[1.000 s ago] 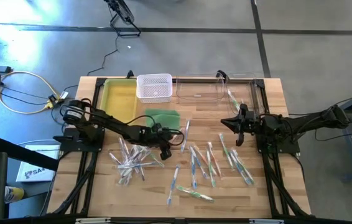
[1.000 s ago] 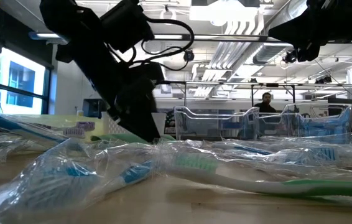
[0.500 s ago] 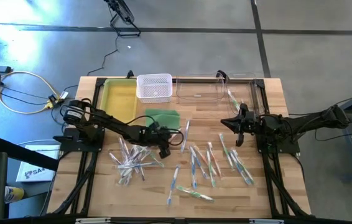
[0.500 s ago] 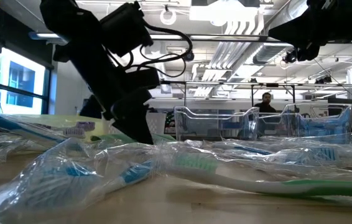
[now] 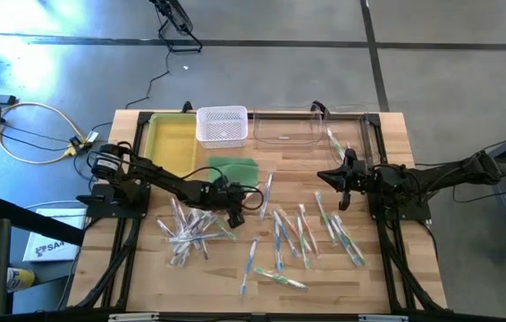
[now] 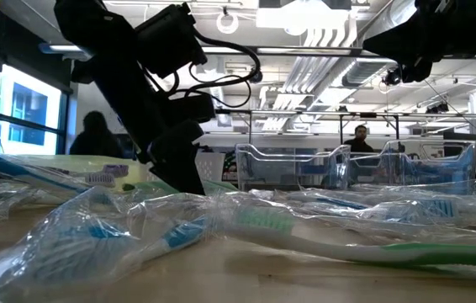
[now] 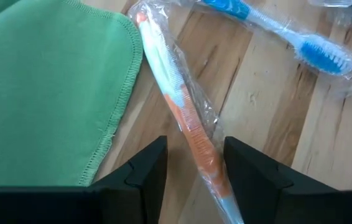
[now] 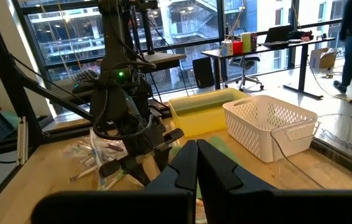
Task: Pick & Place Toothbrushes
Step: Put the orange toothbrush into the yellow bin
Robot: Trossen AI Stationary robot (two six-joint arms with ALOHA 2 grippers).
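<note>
The worktop (image 5: pixel 396 268) is seen from above with both arms reaching inward over it. Along its far edge a yellow tray (image 5: pixel 169 141), a white basket (image 5: pixel 223 125) and a clear bin (image 5: pixel 293 131) are lined up, and a green cloth (image 5: pixel 235 167) is spread just in front of them. The toothbrushes (image 5: pixel 282 234) are scattered over the near half of the worktop, most in clear wrappers, in one heap to the left and a looser spread at the middle and right.

The left gripper (image 5: pixel 234 212) is lowered to the worktop at the near edge of the cloth. Its fingers (image 7: pixel 140 176) are held apart, and an orange toothbrush (image 7: pixel 185 118) in a clear wrapper is straddled by them; whether the wrapper is touched cannot be told. The long axis of this toothbrush is crossed by the gap at a slant rather than squarely: the handle end is pointed away from the wrist, close beside the cloth's stitched edge, and the bristle end is run back between the fingers and out of view. The left arm is judged much the nearer to it.

The right gripper (image 5: pixel 343 190) is held above the worktop's right half, fingers (image 8: pixel 204 163) closed together on nothing.
</note>
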